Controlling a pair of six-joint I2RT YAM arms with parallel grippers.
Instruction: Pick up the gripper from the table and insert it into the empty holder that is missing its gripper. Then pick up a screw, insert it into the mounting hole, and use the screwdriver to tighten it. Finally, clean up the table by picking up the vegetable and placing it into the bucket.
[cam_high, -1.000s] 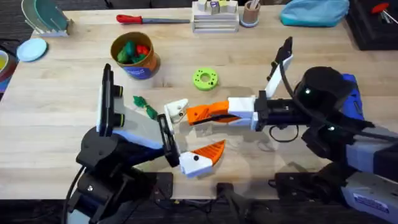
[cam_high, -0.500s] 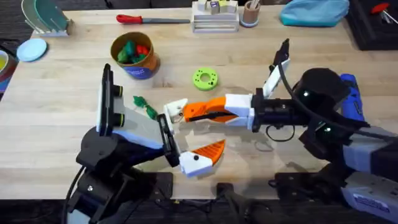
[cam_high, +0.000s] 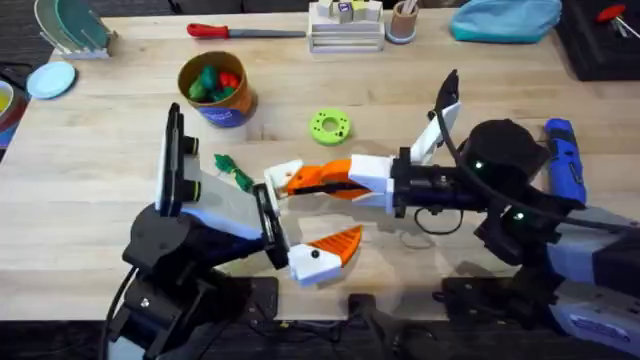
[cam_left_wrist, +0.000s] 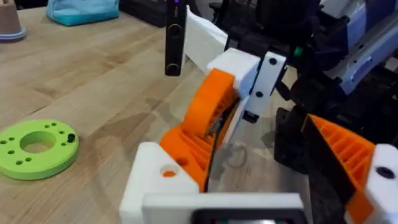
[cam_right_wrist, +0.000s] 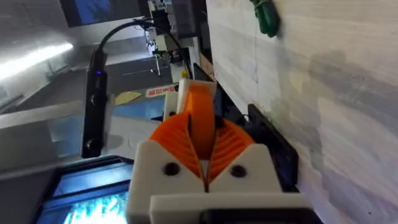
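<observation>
Compared with a second ago, the right arm (cam_high: 520, 215) is seen shifted leftward across the wooden table (cam_high: 100, 160); its dark wrist body is now clear of the blue-handled screwdriver (cam_high: 563, 160), which is more fully exposed near the table's right edge; the left arm (cam_high: 190, 250) is seen unmoved.

The right gripper (cam_high: 300, 180) is reached out to the table's middle, its white fingers nearly closed, with an orange wedge (cam_high: 322, 178) pinched between its ribbed pads; in the right wrist view the orange wedge (cam_right_wrist: 200, 121) is seen clamped upright between the two pads. The wedge's tip is brought against the white holder (cam_high: 283, 177) of the left gripper (cam_high: 300, 220); whether it is seated cannot be told. The left gripper is spread wide, one finger being that bare white holder and the other a white finger with an orange pad (cam_high: 335, 245) nearer the bases; in the left wrist view the held wedge (cam_left_wrist: 208, 112) is seen just beyond the holder block (cam_left_wrist: 155, 183).

The orange bucket (cam_high: 218, 92) with its blue band is stood well apart toward the far left, with green and red toy foods inside; the green ring-shaped disc (cam_high: 330, 126) is lain just beyond the right gripper; the thin green vegetable (cam_high: 234, 172) is lain on the table just left of the holder, apart from both grippers.
</observation>
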